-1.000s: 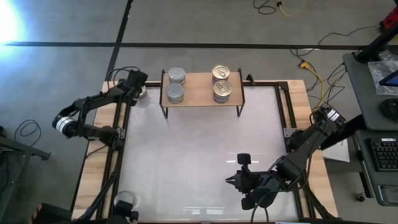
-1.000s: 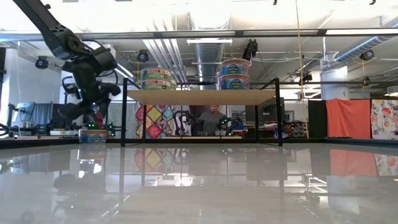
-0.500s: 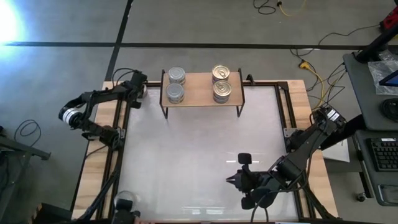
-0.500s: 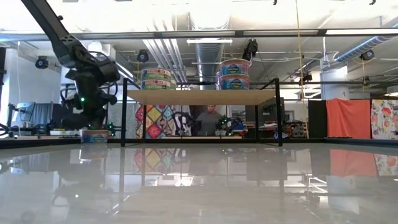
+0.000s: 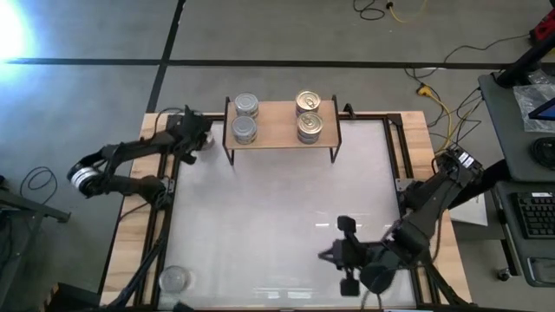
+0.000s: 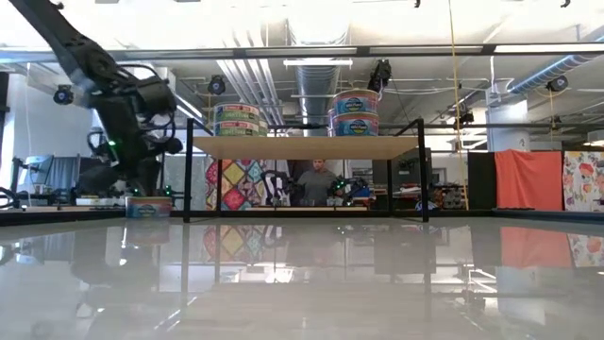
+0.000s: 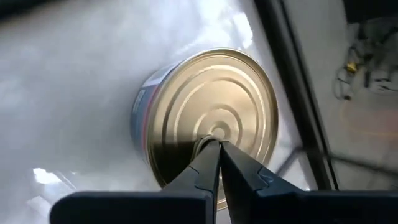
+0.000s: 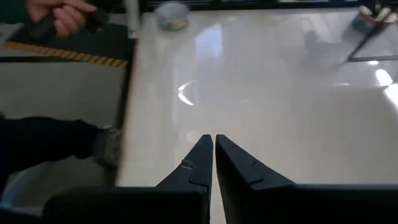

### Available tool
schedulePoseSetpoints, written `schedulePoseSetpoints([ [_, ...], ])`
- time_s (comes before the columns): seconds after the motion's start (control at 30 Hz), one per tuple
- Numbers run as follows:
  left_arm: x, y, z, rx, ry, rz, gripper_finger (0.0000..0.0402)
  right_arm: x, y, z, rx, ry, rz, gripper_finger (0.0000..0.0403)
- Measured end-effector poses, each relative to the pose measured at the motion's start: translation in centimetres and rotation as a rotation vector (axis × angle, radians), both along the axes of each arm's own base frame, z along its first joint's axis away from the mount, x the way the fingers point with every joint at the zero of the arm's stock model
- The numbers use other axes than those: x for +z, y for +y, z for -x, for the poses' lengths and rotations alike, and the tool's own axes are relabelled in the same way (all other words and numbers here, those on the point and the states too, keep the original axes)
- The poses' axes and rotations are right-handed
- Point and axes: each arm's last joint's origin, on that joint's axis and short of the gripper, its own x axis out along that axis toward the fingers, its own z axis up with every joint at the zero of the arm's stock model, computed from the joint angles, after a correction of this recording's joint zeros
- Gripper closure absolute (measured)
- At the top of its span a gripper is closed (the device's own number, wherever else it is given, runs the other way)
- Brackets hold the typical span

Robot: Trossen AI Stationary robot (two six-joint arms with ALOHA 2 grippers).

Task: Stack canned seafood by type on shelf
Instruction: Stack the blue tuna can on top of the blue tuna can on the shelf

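Note:
The light-wood shelf (image 5: pixel 282 132) stands at the table's far edge on black wire legs. It carries two silver-topped cans (image 5: pixel 245 118) on its left and two gold-topped cans (image 5: pixel 309 114) on its right; the low view shows each pair as a stack (image 6: pixel 237 119) (image 6: pixel 355 111). A gold-topped can with a blue label (image 7: pixel 208 118) (image 6: pixel 148 206) stands on the table just left of the shelf. My left gripper (image 7: pixel 214 144) is shut, its tips over the middle of that can's top. Another can (image 5: pixel 173 279) sits at the near-left corner. My right gripper (image 8: pixel 213 138) is shut and is well above the table near the near-right edge. My left gripper points its shut fingertips (image 7: pixel 208 152) down at a slant onto the middle of the loose can's gold top (image 7: pixel 214 127). I cannot tell whether they touch it. The can stands upright on the table.
A person's hand (image 8: pixel 62 15) and dark sleeve (image 8: pixel 43 146) show beyond the table's near-left edge, close to the corner can (image 8: pixel 172 14). The table's black frame rails (image 5: pixel 165 199) run along its sides. The white middle of the table (image 5: pixel 277 217) holds nothing.
My left arm has swung its elbow out and back, while its gripper stayed by the can left of the shelf and ended slightly nearer the shelf's left leg. My right gripper has drifted a little toward the near edge.

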Motion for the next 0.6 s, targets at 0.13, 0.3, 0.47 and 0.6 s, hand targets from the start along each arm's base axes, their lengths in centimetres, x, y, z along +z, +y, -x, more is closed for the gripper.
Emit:
schedulePoseSetpoints([
  [0.13, -1.2, -3.8, 0.0, -0.022, -0.044, -0.025, 0.0400, -0.3, 2.1, 1.3, 0.023, -0.011, -0.056, 0.0392],
  [0.3, -2.0, -8.3, -0.1, -0.119, -0.120, -0.078, 0.0400, -1.3, 5.1, 2.4, 0.049, -0.043, -0.106, 0.0392],
  [0.47, -2.0, -11.9, -0.1, -0.226, -0.164, -0.142, 0.0400, -2.4, 7.2, 3.0, 0.053, -0.050, -0.169, 0.0392],
  [0.6, -2.0, -14.1, -0.2, -0.349, -0.165, -0.146, 0.0400, -3.3, 8.3, 3.5, 0.023, -0.030, -0.222, 0.0392],
])
